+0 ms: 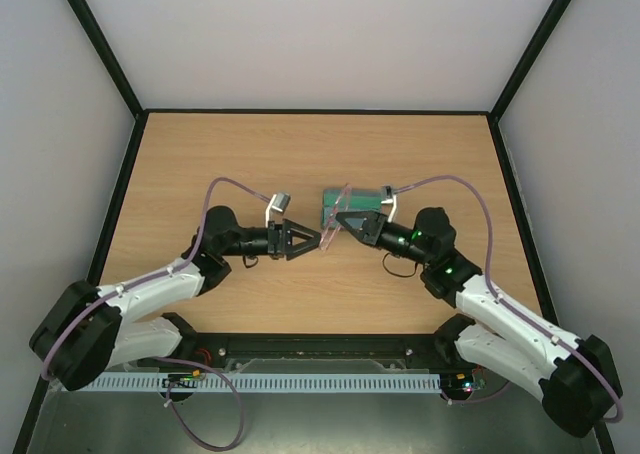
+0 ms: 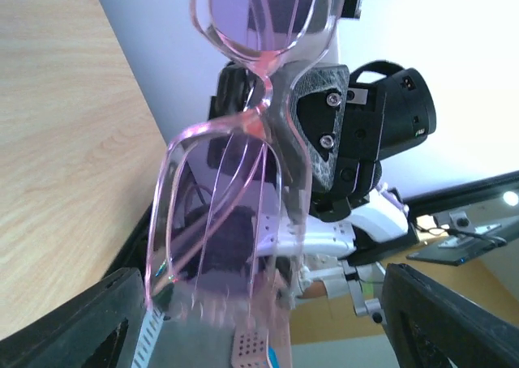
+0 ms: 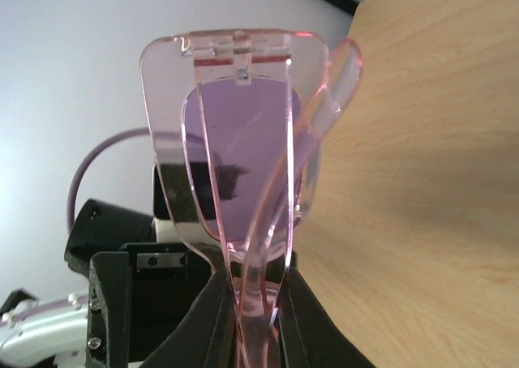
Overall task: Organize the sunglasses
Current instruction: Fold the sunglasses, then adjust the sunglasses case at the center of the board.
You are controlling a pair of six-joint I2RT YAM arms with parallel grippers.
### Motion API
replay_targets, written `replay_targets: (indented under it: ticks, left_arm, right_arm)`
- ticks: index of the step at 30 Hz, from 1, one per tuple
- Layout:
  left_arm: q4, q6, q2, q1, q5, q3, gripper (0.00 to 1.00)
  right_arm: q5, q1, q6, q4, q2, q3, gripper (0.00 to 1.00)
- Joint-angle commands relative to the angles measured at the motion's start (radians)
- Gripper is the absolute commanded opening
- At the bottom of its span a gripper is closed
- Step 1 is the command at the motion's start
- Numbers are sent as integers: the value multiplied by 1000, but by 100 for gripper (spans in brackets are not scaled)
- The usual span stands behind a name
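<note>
The sunglasses (image 1: pixel 328 231), pink translucent frame with pinkish lenses and folded arms, hang in the air above the table's middle between my two grippers. My right gripper (image 3: pixel 258 297) is shut on them at the bridge, with the lenses standing up out of its fingers (image 3: pixel 212 319). In the left wrist view the sunglasses (image 2: pixel 219 214) fill the centre, with the right gripper's body behind them. My left gripper (image 2: pixel 259 307) is open; its two fingers stand wide on either side of one lens and touch nothing. From above, the left gripper (image 1: pixel 312 240) points right at the glasses.
A green rectangular case (image 1: pixel 352 201) lies on the wooden table (image 1: pixel 200 164) just behind the right gripper (image 1: pixel 341 221), partly hidden by it. Black frame rails and pale walls bound the table on three sides.
</note>
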Motion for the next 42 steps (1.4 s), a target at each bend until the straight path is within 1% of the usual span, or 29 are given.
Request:
replay_targets:
  ticks: [1, 2, 4, 6, 9, 12, 13, 17, 20, 22, 26, 29, 37, 42]
  left_arm:
    - [-90, 63, -64, 77, -6, 55, 83]
    - [-152, 101, -67, 104, -29, 79, 83]
    - [-337, 221, -43, 146, -126, 152, 84]
    - [-406, 294, 31, 171, -209, 224, 83]
    - [-357, 326, 195, 185, -258, 318, 83]
    - [-216, 313, 395, 181, -262, 406, 83]
    - [-213, 315, 468, 180, -268, 470, 83]
    - [-222, 338, 737, 175, -301, 641, 82]
    - [-201, 359, 846, 190, -332, 684, 82]
    - [-226, 383, 890, 195, -352, 719, 82]
    - [-218, 384, 978, 195, -322, 791, 82]
    - [-221, 383, 1010, 190, -308, 805, 82]
    - [-106, 333, 967, 178, -305, 646, 82]
    - [-37, 304, 955, 162, -295, 573, 82]
  right_arm:
    - [-3, -100, -86, -178, -64, 84, 6]
    - [-4, -123, -110, -235, -77, 104, 6]
    - [-6, -170, -159, -333, -98, 145, 6]
    - [-29, -212, -181, -388, -114, 169, 6]
    - [-42, -249, -207, -446, -125, 196, 6]
    - [-30, -263, -233, -496, -121, 205, 6]
    - [-23, -269, -243, -511, -118, 205, 6]
    - [6, -301, -274, -578, -95, 200, 6]
    - [-27, -346, -283, -589, -96, 178, 6]
    - [-41, -373, -290, -606, -105, 167, 6]
    - [-54, -405, -302, -620, -120, 143, 6]
    - [-67, -426, -306, -620, -117, 128, 6]
    - [-78, -448, -304, -572, -75, 88, 6]
    - [-72, -452, -312, -562, -57, 78, 6]
